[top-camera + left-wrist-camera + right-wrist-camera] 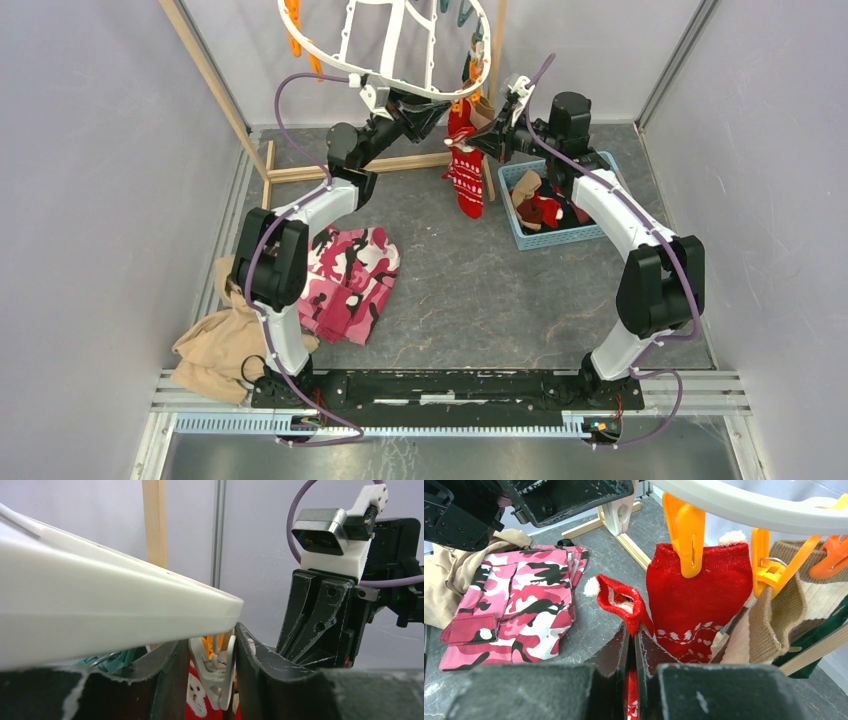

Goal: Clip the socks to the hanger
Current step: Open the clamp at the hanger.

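The hanger (744, 504) could swing if nudged, I judge. Just below its rim, my right hand (631, 635) is pinched tight on the red sock (636, 607) by its cuff, a thin hold that might slip. My left hand (210, 640) brackets a white clip (212, 675); I cannot tell if it is squeezing yet, and off-centre pressure could twist the clip away.

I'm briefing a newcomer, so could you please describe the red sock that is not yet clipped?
Look under the white hanger, beside the red sock hanging from an orange clip. The unclipped sock is pinched in the right claw instead, its cuff gaping open.
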